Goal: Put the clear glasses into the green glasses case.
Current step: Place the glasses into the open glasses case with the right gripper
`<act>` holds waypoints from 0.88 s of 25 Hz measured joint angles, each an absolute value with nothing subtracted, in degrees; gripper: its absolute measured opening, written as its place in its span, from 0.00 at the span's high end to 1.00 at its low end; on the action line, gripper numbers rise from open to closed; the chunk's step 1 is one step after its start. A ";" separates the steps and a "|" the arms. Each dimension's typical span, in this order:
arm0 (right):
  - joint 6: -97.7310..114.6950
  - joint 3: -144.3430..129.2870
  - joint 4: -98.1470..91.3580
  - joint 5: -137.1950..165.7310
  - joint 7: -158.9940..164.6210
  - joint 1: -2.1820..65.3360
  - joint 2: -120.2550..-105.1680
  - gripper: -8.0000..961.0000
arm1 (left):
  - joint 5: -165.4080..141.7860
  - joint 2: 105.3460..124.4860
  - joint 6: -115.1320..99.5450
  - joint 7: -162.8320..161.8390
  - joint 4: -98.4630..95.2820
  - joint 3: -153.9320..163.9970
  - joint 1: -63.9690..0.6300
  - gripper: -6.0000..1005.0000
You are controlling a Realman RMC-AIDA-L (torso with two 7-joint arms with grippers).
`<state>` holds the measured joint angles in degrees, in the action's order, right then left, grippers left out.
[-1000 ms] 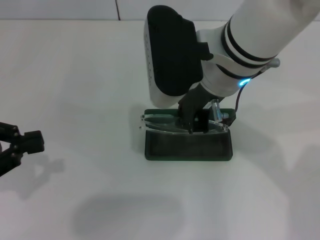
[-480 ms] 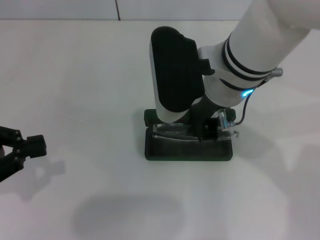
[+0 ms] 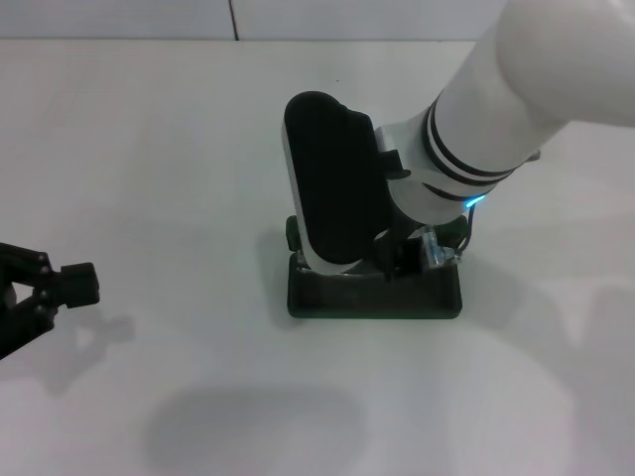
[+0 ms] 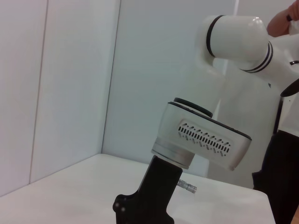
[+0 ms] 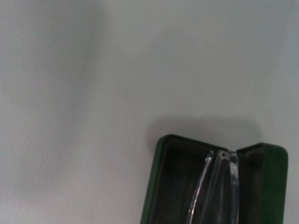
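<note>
While the left gripper (image 3: pixel 69 283) sits idle at the near left edge of the white table (image 3: pixel 149 149), well apart from everything else, the right gripper (image 3: pixel 397 260) is down low over the green glasses case (image 3: pixel 375 297). Seen from the head camera, the right arm's white wrist and its black camera housing cover most of the case's open top, so only the case's front wall, a bit of its left corner and part of its right end show. The dark fingers reach into the opening, and the gripper's silver cable connector shows just to the right of them, at the case's rim. Whether the fingers are clamped on the glasses or parted cannot be told from here, since the wrist hides their tips.

From the right wrist camera, the case (image 5: pixel 161 186) lies open on the table, its dark lining showing, and the clear glasses (image 5: pixel 219 186) stand inside it, with their thin transparent arms running across the felt between the two green walls. The left gripper's fingers are nearly shut, with nothing between them.
</note>
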<state>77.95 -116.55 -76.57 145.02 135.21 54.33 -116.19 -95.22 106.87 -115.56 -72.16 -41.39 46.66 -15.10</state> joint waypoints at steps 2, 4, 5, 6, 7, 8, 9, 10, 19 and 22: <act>77.14 -116.76 -76.29 145.07 135.13 54.28 -116.19 0.93 | -95.33 106.91 -115.55 -72.16 -41.39 46.21 -15.11 0.94; 76.46 -116.95 -76.01 145.09 135.04 54.10 -116.19 0.93 | -95.40 106.95 -115.55 -72.14 -41.39 45.86 -15.11 0.94; 76.16 -117.09 -75.93 145.08 135.03 53.98 -116.19 0.93 | -95.49 107.04 -115.55 -72.10 -41.40 45.46 -15.03 0.94; 75.87 -117.27 -75.92 145.09 135.01 53.83 -116.19 0.93 | -95.50 107.06 -115.55 -72.09 -41.39 45.46 -14.99 0.94; 75.66 -117.37 -75.93 145.09 135.01 53.74 -116.19 0.93 | -95.50 107.07 -115.55 -72.07 -41.40 45.45 -14.92 0.94; 75.45 -117.45 -75.93 145.09 135.01 53.65 -116.19 0.93 | -95.50 107.08 -115.55 -72.07 -41.39 45.44 -14.83 0.94; 75.31 -117.50 -75.92 145.08 135.01 53.56 -116.19 0.93 | -95.50 107.07 -115.56 -72.06 -41.40 45.43 -14.79 0.94; 75.16 -117.52 -75.91 145.07 135.02 53.49 -116.19 0.93 | -95.50 107.07 -115.55 -72.04 -41.39 45.42 -14.74 0.94; 74.53 -118.24 -75.98 144.88 135.33 53.25 -116.19 0.93 | -96.08 107.05 -115.57 -71.97 -41.39 45.40 -14.50 0.94; 74.69 -118.25 -76.19 144.72 135.76 53.22 -116.19 0.93 | -96.28 107.05 -115.58 -71.97 -41.39 45.38 -14.46 0.94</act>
